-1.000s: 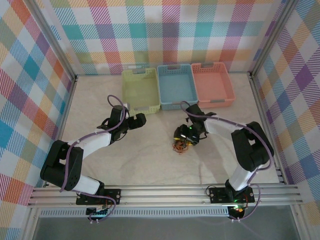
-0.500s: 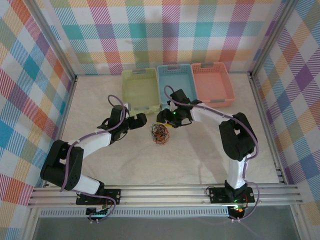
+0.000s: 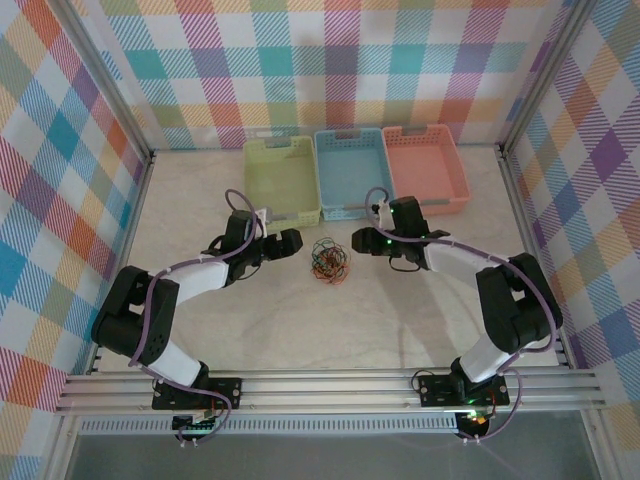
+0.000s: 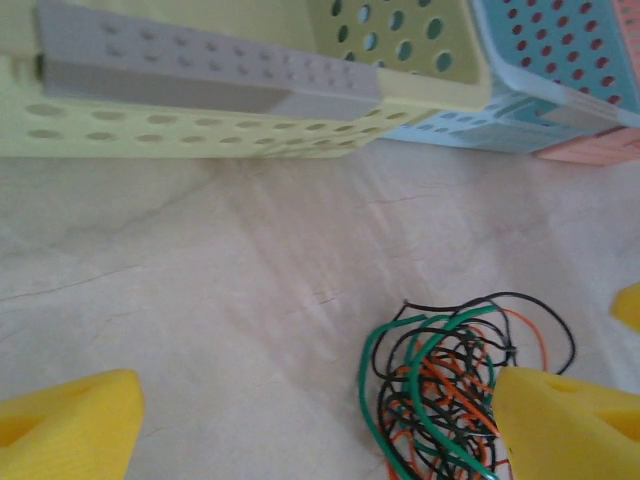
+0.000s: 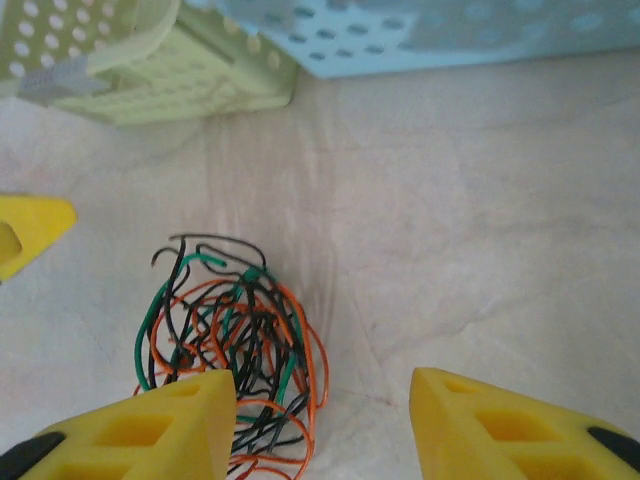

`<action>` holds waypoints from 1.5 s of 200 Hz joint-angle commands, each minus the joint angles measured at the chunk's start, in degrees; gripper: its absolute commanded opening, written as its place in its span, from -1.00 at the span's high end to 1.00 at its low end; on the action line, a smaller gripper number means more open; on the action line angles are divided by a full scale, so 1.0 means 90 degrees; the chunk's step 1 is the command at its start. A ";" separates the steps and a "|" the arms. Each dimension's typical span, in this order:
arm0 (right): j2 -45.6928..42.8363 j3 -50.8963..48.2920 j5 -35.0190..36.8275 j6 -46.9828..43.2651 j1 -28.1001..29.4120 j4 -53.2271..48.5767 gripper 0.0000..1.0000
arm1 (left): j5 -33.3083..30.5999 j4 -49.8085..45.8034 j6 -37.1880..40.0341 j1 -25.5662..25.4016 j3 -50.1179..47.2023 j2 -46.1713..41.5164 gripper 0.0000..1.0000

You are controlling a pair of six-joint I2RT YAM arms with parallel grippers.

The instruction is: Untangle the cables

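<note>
**Top external view, left to right**

- The left arm reaches across the pale surface (image 3: 200, 330) toward the centre.
- The left fingers (image 3: 288, 243) point at the cables.
- The cables (image 3: 329, 260) form one loose knot of orange, black and green strands. The knot rests on the surface between the two sets of fingers, in front of the baskets and not inside any of them.
- The right fingers (image 3: 362, 242) point at the knot from the opposite side and sit slightly farther back than it.
- Three baskets stand in a row along the far side, touching side by side: a yellow-green basket (image 3: 282, 180), a blue basket (image 3: 352, 172) and a salmon basket (image 3: 425, 168).

**Left wrist view**

- One yellow finger (image 4: 65, 420) is at the lower left and the other (image 4: 565, 425) at the lower right. They are spread wide and nothing is pinched between them.
- The knot (image 4: 440, 380) lies just beside the lower-right finger, partly inside the gap. Contact cannot be confirmed.
- A yellow tip of the right fingers (image 4: 628, 305) shows at the right edge.

**Right wrist view**

- The two yellow fingers (image 5: 150, 425) (image 5: 510, 425) stand apart with part of the knot showing between them. They grip nothing.
- The knot (image 5: 235, 330) lies ahead of the lower-left finger, and its lower strands run behind that fingertip.
- A yellow tip of the left fingers (image 5: 30, 235) shows at the left edge, apart from the knot.
</note>
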 commanded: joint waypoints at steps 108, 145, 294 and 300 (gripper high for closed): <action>0.0651 0.0529 -0.1626 0.0020 0.0194 0.0859 0.17 | 0.0491 0.0376 -0.0205 -0.0300 0.0380 0.0453 -0.59; 0.0893 0.0834 -0.1617 -0.0015 0.0241 0.0580 0.19 | 0.0540 0.0359 -0.0203 -0.0304 0.0436 0.0510 -0.53; 0.1770 0.1830 -0.1541 -0.0219 0.0388 -0.0774 0.51 | 0.0561 0.0210 -0.0235 -0.0304 0.0594 0.0683 -0.50; 0.1769 0.1839 -0.1552 -0.0236 0.0399 -0.0769 0.60 | 0.0558 0.0210 -0.0241 -0.0304 0.0590 0.0679 -0.51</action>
